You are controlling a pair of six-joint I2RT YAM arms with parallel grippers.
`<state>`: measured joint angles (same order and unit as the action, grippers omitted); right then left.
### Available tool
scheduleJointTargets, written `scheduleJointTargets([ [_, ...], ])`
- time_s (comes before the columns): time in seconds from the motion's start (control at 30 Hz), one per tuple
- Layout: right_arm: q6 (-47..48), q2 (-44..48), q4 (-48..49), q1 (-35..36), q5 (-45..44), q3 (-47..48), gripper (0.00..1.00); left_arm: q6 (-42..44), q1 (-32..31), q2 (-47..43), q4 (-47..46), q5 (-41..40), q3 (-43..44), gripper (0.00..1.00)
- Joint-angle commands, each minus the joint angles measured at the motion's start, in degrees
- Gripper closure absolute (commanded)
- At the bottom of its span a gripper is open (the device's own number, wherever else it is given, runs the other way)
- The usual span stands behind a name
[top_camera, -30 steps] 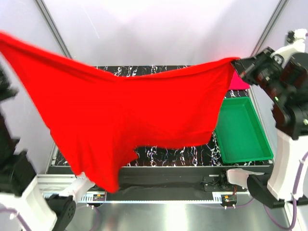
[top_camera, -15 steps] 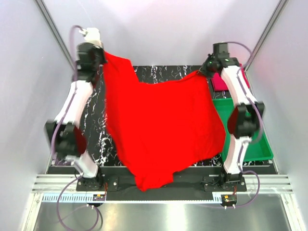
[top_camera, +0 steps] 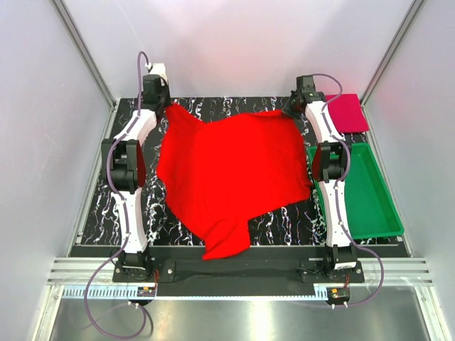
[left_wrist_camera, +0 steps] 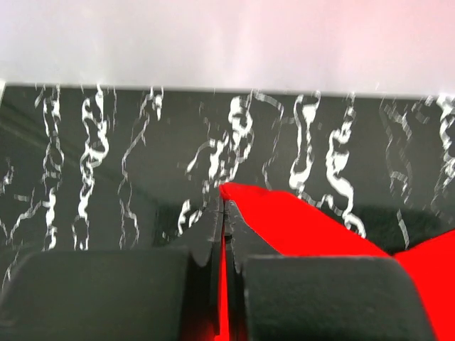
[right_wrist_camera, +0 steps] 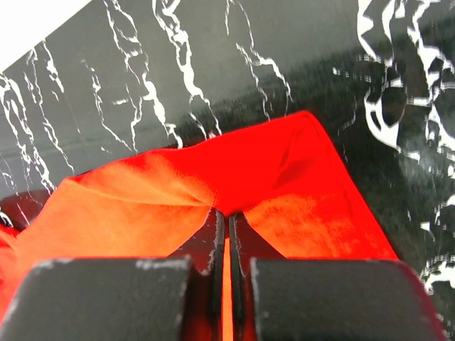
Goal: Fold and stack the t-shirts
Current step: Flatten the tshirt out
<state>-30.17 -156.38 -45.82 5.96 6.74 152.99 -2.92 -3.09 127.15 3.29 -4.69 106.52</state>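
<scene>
Where the black, white-veined table (top_camera: 92, 213) stretches from the arm bases to the back wall, the red shirt (top_camera: 227, 170) lies spread over its middle and covers most of the space between the two arms. Its far edge runs between the two wrists and dips a little at the centre. Its near part narrows to a flap left of centre that reaches just past the table's near edge. The cloth looks mostly flat, with a few soft creases.

To the right sits the green tray (top_camera: 370, 206), its long side running near to far, just beside the red shirt's right edge. The left arm (top_camera: 128, 185) and the right arm (top_camera: 333, 185) both reach straight out from their bases to the far corners of the red shirt, and the right arm lies over the tray's left rim.

Beyond the tray, at the table's far right corner, the crimson shirt (top_camera: 346, 112) lies as a flat, neat rectangle, apart from the red one.

The left gripper (left_wrist_camera: 225, 213) has its jaws pressed together on the far left corner of the red shirt. A strip of red shows in the slit between them, and the corner's tip pokes out just past them, low over the table. The right gripper (right_wrist_camera: 227, 217) is clamped tight in the same way on the far right corner, with cloth bunched on either side of its jaws.
</scene>
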Motion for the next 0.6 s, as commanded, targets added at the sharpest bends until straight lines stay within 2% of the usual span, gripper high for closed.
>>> scheduleJointTargets([
  [0.0, 2.2, 4.9, 6.9, -0.1, -2.3, -3.4, 1.00, -1.1, 0.3, 0.5, -4.9, 0.0, 5.5, 1.00],
  [0.33, 2.8, 0.0, 11.5, -0.3, -0.9, 0.3, 1.00, -3.8, 0.9, 2.5, -3.5, -0.9, 9.1, 1.00],
  [0.57, 1.7, -0.9, 16.8, -0.3, -0.1, 1.3, 1.00, -6.0, 1.9, 0.4, -2.1, 0.3, 9.9, 1.00],
])
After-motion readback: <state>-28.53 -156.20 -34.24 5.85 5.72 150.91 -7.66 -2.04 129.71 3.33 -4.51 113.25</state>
